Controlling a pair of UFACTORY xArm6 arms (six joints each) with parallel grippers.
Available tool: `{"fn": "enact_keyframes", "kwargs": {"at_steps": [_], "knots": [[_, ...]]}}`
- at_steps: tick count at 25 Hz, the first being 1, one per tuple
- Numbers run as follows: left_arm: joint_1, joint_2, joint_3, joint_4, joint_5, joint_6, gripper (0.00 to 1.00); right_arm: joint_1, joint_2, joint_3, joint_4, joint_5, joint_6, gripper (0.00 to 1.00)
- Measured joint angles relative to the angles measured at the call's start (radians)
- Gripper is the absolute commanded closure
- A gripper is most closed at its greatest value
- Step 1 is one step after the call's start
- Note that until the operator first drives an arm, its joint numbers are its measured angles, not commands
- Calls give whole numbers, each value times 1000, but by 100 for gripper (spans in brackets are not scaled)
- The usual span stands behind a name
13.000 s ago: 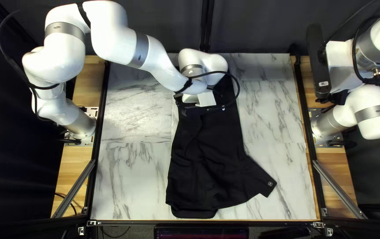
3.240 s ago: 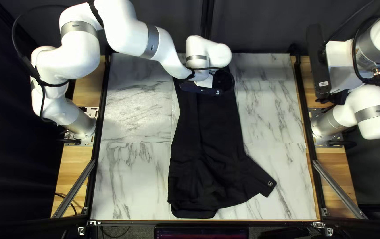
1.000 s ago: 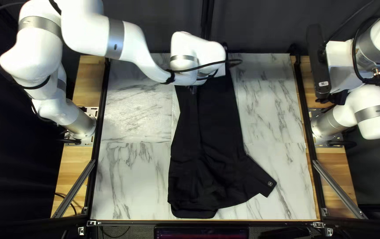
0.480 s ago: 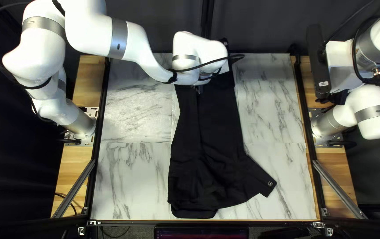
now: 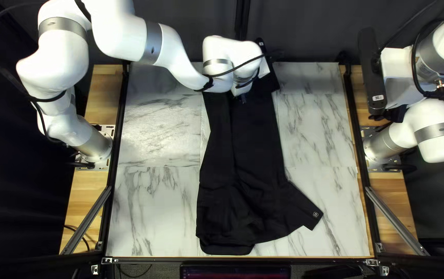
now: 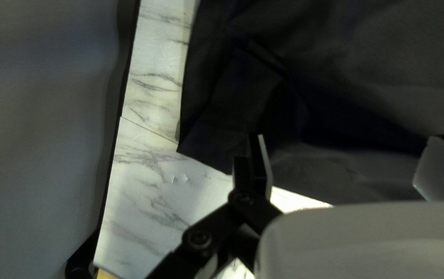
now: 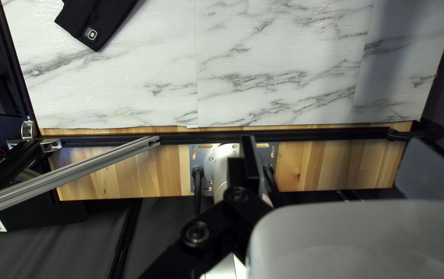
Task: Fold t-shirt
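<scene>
The black t-shirt (image 5: 242,165) lies lengthwise on the table, its logo-marked sleeve (image 5: 302,207) angled out near the front. My left gripper (image 5: 265,68) is over the shirt's far end, its fingertips hidden in the top left view. In the left wrist view, my left gripper (image 6: 344,147) stands wide open above the black cloth (image 6: 335,77), with a cloth corner beside one finger. My right gripper (image 5: 395,112) is at the table's right side, away from the shirt. The right wrist view shows my right gripper (image 7: 335,150) open, nothing held; the sleeve (image 7: 90,26) appears far ahead of it.
Marble-patterned tabletop (image 5: 160,206) shows on both sides of the shirt. A dark frame rail (image 5: 116,155) runs along the table's left edge. Wooden strips (image 5: 103,98) and slanted metal bars (image 5: 86,219) flank the table. The dark curtain (image 5: 304,33) stands behind the far edge.
Compared with about three seconds ago, my left gripper has turned, swinging its camera bar from across the shirt to the right. Over the last second it shifted slightly right. The right arm is still.
</scene>
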Motion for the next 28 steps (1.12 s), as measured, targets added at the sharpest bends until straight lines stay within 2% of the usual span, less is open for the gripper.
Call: {"fn": "enact_keyframes", "kwargs": {"at_steps": [5,13,28], "knots": [[27,41,-15,4,-30,33,0,0,0,0,0,0,0,0],[74,59,10,-21,-84,102,0,0,0,0,0,0,0,0],[103,113,-30,-76,-100,152,0,0,0,0,0,0,0,0]]}}
